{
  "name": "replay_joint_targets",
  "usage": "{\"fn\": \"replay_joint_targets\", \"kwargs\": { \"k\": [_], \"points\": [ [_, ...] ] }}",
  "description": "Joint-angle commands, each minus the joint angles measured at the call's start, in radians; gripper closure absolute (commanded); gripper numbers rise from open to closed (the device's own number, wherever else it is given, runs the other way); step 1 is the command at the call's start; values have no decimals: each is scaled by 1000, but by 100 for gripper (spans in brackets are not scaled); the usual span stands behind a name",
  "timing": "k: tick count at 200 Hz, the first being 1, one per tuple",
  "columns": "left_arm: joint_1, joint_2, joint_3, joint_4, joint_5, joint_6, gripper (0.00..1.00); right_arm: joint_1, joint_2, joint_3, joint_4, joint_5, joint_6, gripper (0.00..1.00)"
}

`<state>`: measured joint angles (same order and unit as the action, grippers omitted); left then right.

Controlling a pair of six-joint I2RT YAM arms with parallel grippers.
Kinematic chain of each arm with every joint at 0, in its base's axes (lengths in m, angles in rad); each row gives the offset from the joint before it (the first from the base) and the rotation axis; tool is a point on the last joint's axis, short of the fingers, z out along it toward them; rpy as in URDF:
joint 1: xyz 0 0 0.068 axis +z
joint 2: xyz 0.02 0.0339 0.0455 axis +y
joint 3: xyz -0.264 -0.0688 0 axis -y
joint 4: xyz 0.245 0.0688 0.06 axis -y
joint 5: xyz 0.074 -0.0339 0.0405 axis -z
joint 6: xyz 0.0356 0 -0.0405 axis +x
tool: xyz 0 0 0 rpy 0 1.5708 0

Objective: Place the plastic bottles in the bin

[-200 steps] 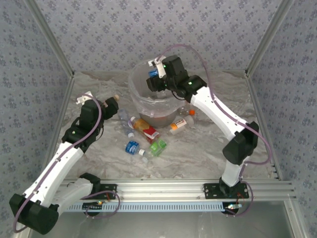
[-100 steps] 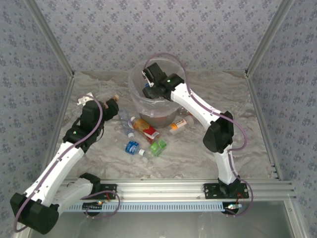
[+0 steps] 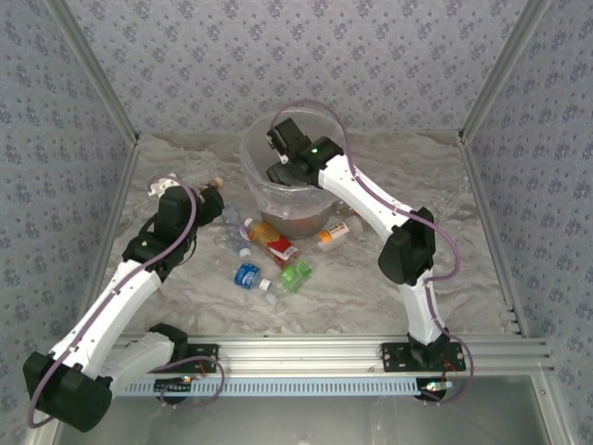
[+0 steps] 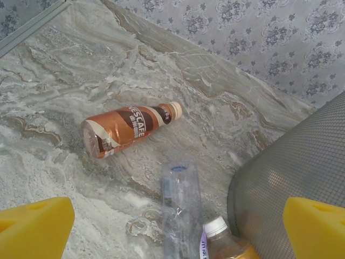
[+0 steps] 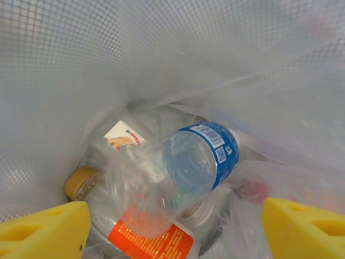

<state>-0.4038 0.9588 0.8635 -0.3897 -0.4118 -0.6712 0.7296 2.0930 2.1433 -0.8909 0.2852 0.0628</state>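
**Both pincers spread wide; bottles in the bin and on the surface**

The right pincer [image 5: 172, 229] hangs inside the bin [image 3: 248, 159], its yellow fingers [image 5: 43, 229] far apart with nothing between them. Below it a blue-labelled bottle [image 5: 202, 156] lies tilted on top of others at the bottom of the bin, its clear end blurred. An orange-labelled bottle [image 5: 151, 240] and a yellow cap [image 5: 81, 183] lie close by. The bin stands at the far middle of the surface [image 3: 389, 278].

The left pincer [image 4: 175, 229] is also wide and empty, hovering over the surface to the left of the bin. Beyond it a brown bottle [image 4: 129, 128] lies on its side, apart from the rest. Nearer the pincer lies a clear bottle [image 4: 180, 197], and a white-capped bottle [image 4: 221, 237] sits just beside the bin's mesh wall.

More bottles lie on the surface on the near side of the bin — a red-labelled bottle [image 3: 281, 247], a small blue bottle [image 3: 246, 275], a green bottle [image 3: 296, 275] and an orange-capped bottle [image 3: 335, 232].
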Motion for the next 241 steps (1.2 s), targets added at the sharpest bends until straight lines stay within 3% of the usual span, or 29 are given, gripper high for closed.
{"fn": "replay_joint_targets", "kwargs": {
  "k": [1, 46, 99, 141, 150, 167, 186, 211, 241],
  "points": [
    [15, 5, -15, 28, 0, -3, 0, 20, -101, -34, 46, 38, 15, 14],
    [67, 25, -52, 54, 30, -30, 1, 21, -290, -204, 222, 49, 61, 9],
    [189, 93, -49, 36, 86, -79, 1, 19, -592, -578, 571, 39, 69, 0],
    [265, 218, -1, 10, 115, -58, 1, 5, -820, -861, 773, 63, 87, 0],
    [286, 255, 21, 17, 147, -17, 1, 1, -868, -918, 808, 62, 93, 0],
    [293, 340, 64, 77, 205, 179, 0, -11, -947, -1022, 859, 68, 100, 0],
    [293, 466, 148, 86, 164, 357, 1, -39, -1014, -1092, 886, 78, 113, 0],
    [302, 641, 308, -20, 127, 530, 1, -80, -1075, -1128, 865, 74, 142, 0],
    [317, 786, 472, -119, 244, 703, 1, -108, -1129, -1151, 826, 78, 153, 0]
  ]
}}
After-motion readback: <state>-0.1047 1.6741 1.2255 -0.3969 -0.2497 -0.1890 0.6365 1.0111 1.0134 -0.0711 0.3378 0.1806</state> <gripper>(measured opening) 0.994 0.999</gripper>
